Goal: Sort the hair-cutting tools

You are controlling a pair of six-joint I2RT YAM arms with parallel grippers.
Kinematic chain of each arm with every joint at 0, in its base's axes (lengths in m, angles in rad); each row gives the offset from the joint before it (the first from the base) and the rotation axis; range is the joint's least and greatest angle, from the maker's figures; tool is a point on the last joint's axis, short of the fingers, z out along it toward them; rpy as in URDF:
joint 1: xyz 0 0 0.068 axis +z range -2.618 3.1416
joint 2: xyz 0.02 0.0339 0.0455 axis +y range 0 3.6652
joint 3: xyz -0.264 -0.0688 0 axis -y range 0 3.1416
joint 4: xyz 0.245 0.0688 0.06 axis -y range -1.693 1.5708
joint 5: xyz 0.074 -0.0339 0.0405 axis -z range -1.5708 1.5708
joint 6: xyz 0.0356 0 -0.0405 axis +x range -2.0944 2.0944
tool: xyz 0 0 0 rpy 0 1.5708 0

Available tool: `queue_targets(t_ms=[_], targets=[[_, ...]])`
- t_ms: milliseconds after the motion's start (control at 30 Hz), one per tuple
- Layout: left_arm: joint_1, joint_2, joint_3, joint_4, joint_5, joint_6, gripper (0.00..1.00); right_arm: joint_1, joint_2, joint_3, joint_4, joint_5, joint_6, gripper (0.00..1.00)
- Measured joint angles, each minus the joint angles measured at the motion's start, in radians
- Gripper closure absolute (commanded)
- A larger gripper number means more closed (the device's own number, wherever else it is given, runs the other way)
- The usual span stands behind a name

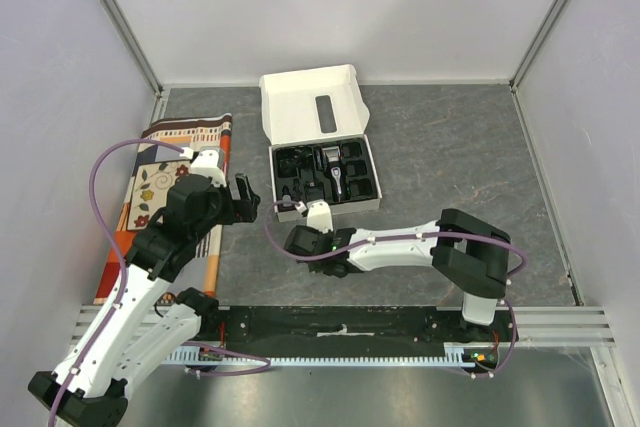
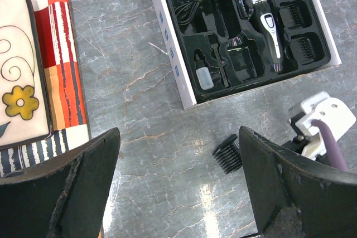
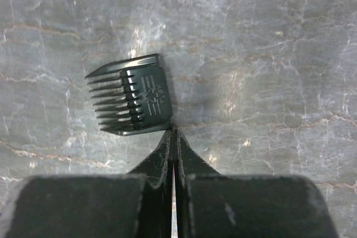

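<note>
– One comb guard [image 3: 131,94] lies flat on the desk [image 3: 268,54], outside the white box [image 2: 170,54] and near its front wall.
– Which way does it point?
– In the right wrist view its teeth point left and the closed back is to the right. It is almost square; I take the long axis along the teeth.
– And the claws?
– Your right claw [image 3: 174,132] is fully closed and empty, its tips at the guard's back corner; whether they touch, I cannot tell. Your left claw [image 2: 178,132] is spread wide, holding nothing.
– So?
– I think you should back off a little, open the right claw, centre it over the guard and pinch the two flat sides, not the teeth.
</note>
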Motion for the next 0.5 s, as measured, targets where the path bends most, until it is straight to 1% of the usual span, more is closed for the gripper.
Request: queue_targets(t_ms=[233, 333, 500], targets=[[0.0, 0.0, 0.0, 0.0, 0.0, 0.0, 0.08, -0.09, 0.023, 0.014, 0.072, -0.021, -0.008, 1.0], [0.0, 0.0, 0.0, 0.0, 0.0, 0.0, 0.08, -0.121, 0.058, 0.052, 0.1, -0.038, -0.019, 1.0], [0.0, 0.0, 0.0, 0.0, 0.0, 0.0, 0.08, -0.131, 0.134, 0.141, 0.135, -0.07, -0.041, 1.0]])
